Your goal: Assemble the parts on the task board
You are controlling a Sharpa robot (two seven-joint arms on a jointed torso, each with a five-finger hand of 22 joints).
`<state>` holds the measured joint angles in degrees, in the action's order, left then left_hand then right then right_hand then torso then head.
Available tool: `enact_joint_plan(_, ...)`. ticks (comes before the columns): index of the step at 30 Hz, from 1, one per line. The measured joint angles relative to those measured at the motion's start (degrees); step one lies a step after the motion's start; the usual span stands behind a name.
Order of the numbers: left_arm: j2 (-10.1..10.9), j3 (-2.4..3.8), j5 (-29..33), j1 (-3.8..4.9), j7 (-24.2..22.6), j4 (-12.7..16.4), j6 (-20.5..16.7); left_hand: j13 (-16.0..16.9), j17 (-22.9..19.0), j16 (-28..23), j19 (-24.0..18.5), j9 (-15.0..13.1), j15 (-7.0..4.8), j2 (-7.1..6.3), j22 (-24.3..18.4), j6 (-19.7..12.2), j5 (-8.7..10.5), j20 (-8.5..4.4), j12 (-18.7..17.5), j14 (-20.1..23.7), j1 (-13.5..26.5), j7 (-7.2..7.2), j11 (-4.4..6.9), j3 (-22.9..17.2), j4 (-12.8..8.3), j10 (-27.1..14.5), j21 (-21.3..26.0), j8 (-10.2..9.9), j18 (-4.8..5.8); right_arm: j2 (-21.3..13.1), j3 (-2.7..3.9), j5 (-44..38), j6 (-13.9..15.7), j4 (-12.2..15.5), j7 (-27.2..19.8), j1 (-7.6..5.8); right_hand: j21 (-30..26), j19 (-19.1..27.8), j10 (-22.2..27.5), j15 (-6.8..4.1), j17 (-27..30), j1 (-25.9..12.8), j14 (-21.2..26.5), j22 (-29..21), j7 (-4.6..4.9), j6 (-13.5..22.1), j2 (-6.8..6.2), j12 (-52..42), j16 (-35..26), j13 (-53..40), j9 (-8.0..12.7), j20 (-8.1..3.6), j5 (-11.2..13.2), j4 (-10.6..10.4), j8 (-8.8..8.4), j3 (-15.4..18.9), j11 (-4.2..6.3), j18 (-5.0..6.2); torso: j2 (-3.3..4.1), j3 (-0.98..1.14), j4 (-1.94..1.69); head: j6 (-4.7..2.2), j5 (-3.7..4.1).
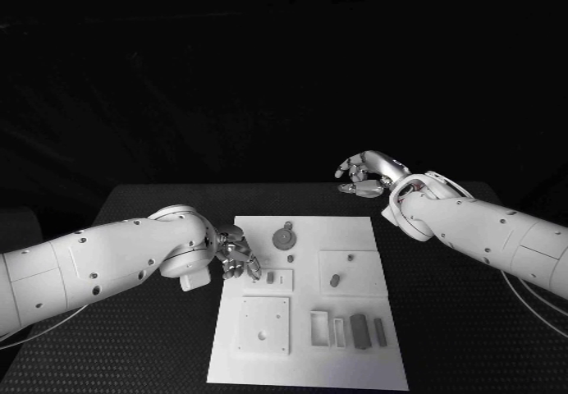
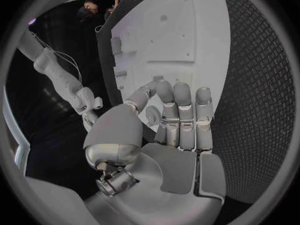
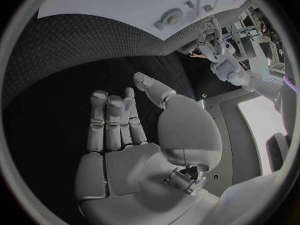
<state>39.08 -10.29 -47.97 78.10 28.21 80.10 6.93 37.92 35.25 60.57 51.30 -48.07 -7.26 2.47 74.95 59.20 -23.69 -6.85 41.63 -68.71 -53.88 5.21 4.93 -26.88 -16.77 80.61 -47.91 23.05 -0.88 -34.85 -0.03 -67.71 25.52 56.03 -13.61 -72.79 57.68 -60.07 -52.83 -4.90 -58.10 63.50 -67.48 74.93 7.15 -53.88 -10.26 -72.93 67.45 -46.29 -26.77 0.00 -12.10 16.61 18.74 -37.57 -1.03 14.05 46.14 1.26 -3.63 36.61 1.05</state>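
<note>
My left robot hand hangs over the task board's left edge, fingers nearly closed, most likely gripping something. My right robot hand waits beyond the board's far right corner, fingers apart and empty. The parts lie across the board. If I come down carelessly, I could knock the small piece just right of my fingers.

1 task board, 2 hands, approx 6 grey parts
</note>
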Motion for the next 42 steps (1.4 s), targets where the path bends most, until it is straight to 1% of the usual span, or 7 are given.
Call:
enact_joint_plan(10, -1.0, -1.27, -2.5, 0.03, 1.2, -0.3, 0.0, 0.5, 0.4, 0.6, 0.0, -0.6, -0.08, -0.15, 0.0, 0.7, -0.24, 0.00, 0.7, -0.1, 0.5, -0.34, 0.42, 0.1, -0.1, 0.6, -0.7, -0.1, 0.00, 0.2, 0.10, 0.1, 0.0, -0.7, 0.0, -0.07, 0.0, 0.0, 0.0, 0.00, 0.0, -0.2, 0.0, 0.0, -0.10, 0.1, -0.22, 0.0, 0.0, 0.0, 0.0, 0.00, -0.3, 0.0, -0.22, 0.0, 0.00, 0.01, -0.01, -0.02, 0.04, 0.47, -0.24)
enact_joint_plan(20, -1.5, -1.44, -4.1, 0.03, 1.5, -1.3, 0.0, 0.8, 0.6, 0.9, 0.0, -0.6, -0.08, 0.14, 0.0, 0.7, -0.25, 0.00, 1.1, -0.1, 0.8, -0.37, 0.48, -0.1, 0.1, 0.7, -0.9, 0.1, 0.00, 0.2, 0.12, 0.1, 0.0, -0.4, 0.0, -0.07, 0.0, 0.0, 0.2, 0.00, 0.0, -0.2, 0.0, 0.0, -0.11, 0.1, -0.22, 0.0, 0.0, 0.0, 0.0, 0.01, -0.3, 0.0, -0.22, 0.0, -0.20, 0.01, 0.01, -0.03, 0.10, 0.36, -0.25)
enact_joint_plan(22, -1.7, -1.44, -4.3, 0.03, 1.5, -1.6, 0.0, 0.8, 0.6, 0.9, 0.0, -0.6, -0.08, 0.14, 0.0, 0.8, -0.25, 0.00, 1.1, -0.1, 0.8, -0.40, 0.42, -0.1, 0.1, 0.8, -1.1, 0.1, 0.00, 0.2, 0.13, 0.2, 0.0, -0.4, 0.0, -0.07, -0.1, 0.0, 0.2, 0.08, 0.0, -0.2, 0.1, 0.0, -0.08, 0.3, -0.22, 0.0, 0.0, 0.0, 0.0, 0.01, -0.6, 0.0, -0.22, 0.0, -0.21, 0.01, 0.02, -0.03, 0.10, 0.49, 0.09)
enact_joint_plan(25, -1.8, -1.44, -4.5, 0.03, 1.5, -2.0, 0.0, 0.9, 0.6, 0.9, 0.0, -0.9, -0.08, 0.15, 0.0, 0.8, -0.24, 0.00, 1.1, -0.1, 0.8, -0.40, 0.49, -0.1, 0.1, 0.9, -1.1, 0.1, 0.00, 0.2, 0.13, 0.4, 0.0, -0.3, 0.0, -0.07, -0.5, 0.7, 1.1, 0.23, 0.2, -0.5, 1.0, 0.0, 0.14, 0.7, -0.46, 0.3, -0.4, 0.2, -0.1, 0.49, -0.6, 0.0, -0.51, -0.3, -0.37, 0.05, 0.02, -0.04, 0.08, 0.58, 0.34)
enact_joint_plan(27, -2.0, -1.44, -4.6, 0.02, 1.5, -2.4, 0.0, 0.9, 0.6, 0.9, 0.0, -0.9, -0.08, 0.15, 0.0, 0.8, -0.24, 0.00, 1.1, -0.1, 0.7, -0.39, 0.49, -0.1, 0.1, 0.9, -1.1, 0.1, 0.00, 0.2, 0.13, 0.5, 0.0, -0.1, 0.0, -0.07, -0.8, 1.1, 1.2, 0.31, 0.4, -0.5, 1.2, 0.0, 0.19, 0.7, -0.45, 0.4, -0.6, 0.4, -0.1, 0.40, -0.6, 0.0, -0.65, -0.3, -0.40, 0.06, 0.03, -0.07, 0.08, 0.60, 0.36)
enact_joint_plan(32, -2.3, -1.74, -4.7, -0.01, 1.5, -2.7, 0.0, 0.9, 0.6, 0.9, 0.0, -0.9, -0.08, 0.16, 0.0, 0.9, -0.44, 0.00, 1.1, -0.1, 0.7, -0.31, 0.48, 0.0, 0.2, 0.9, -1.1, 0.1, 0.00, 0.2, 0.13, 0.7, 0.0, 0.0, 0.0, -0.07, -1.9, 2.5, 2.5, 0.70, 1.0, -0.5, 2.6, 0.0, 0.83, 1.4, -0.45, 1.5, -1.8, 1.2, -0.2, 1.21, -0.6, 0.0, -0.99, -0.3, -0.82, 0.07, 0.04, -0.07, 0.12, 0.57, 0.27)
enact_joint_plan(42, -2.6, -1.81, -4.7, -0.12, 1.3, -3.4, 0.0, 0.9, 0.6, 0.9, 0.0, -1.8, -0.08, 0.16, 0.0, 1.1, -0.44, 0.00, 1.4, -0.1, 0.7, -0.44, 0.58, 0.0, 0.2, 1.2, -1.1, 0.0, 0.00, 0.2, 0.13, 0.8, 0.0, 0.4, -0.1, -0.07, -1.9, 2.5, 2.5, 0.70, 1.1, -0.5, 2.6, 0.0, 0.82, 1.4, -0.45, 1.5, -1.8, 1.4, -0.3, 1.21, -0.6, 0.0, -0.99, -0.3, -0.82, 0.09, 0.02, -0.04, 0.07, 0.51, 0.36)
